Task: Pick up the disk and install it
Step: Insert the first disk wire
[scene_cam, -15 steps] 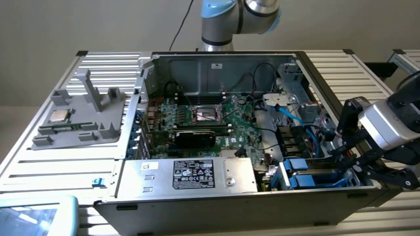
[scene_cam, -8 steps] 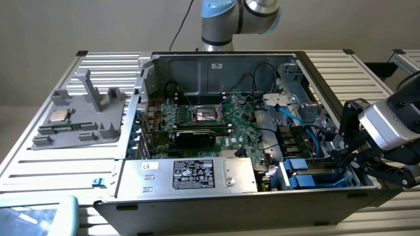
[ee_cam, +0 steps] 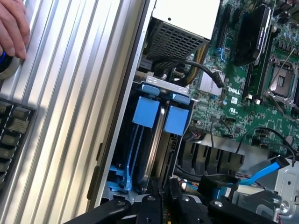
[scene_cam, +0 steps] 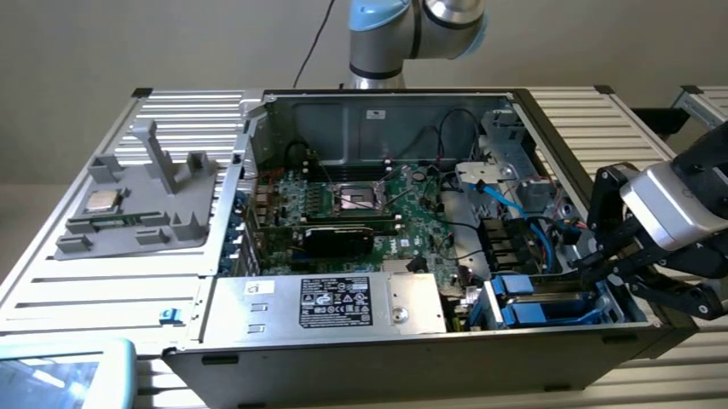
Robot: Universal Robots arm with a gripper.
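Observation:
The disk (ee_cam: 159,154) stands on edge in the drive bay at the corner of the open computer case (scene_cam: 376,111). It is silver-grey in a bright blue frame with a blue end tab (ee_cam: 176,120). A second blue-framed unit (ee_cam: 145,112) stands right beside it. In the exterior view the blue frames (scene_cam: 534,305) show at the case's front corner on the exterior view's right. My gripper (ee_cam: 163,190) reaches in from outside that corner (scene_cam: 594,268). Its black fingers (ee_cam: 150,205) are drawn close together on the disk's near end; the contact itself is partly hidden.
The grey metal box with a black label (scene_cam: 330,302) sits beside the bay. The motherboard (scene_cam: 364,204) and blue cables (scene_cam: 506,200) fill the case. A grey tray (scene_cam: 136,204) holds a small chip. A person's hand (ee_cam: 11,28) rests on the slatted table (ee_cam: 70,93).

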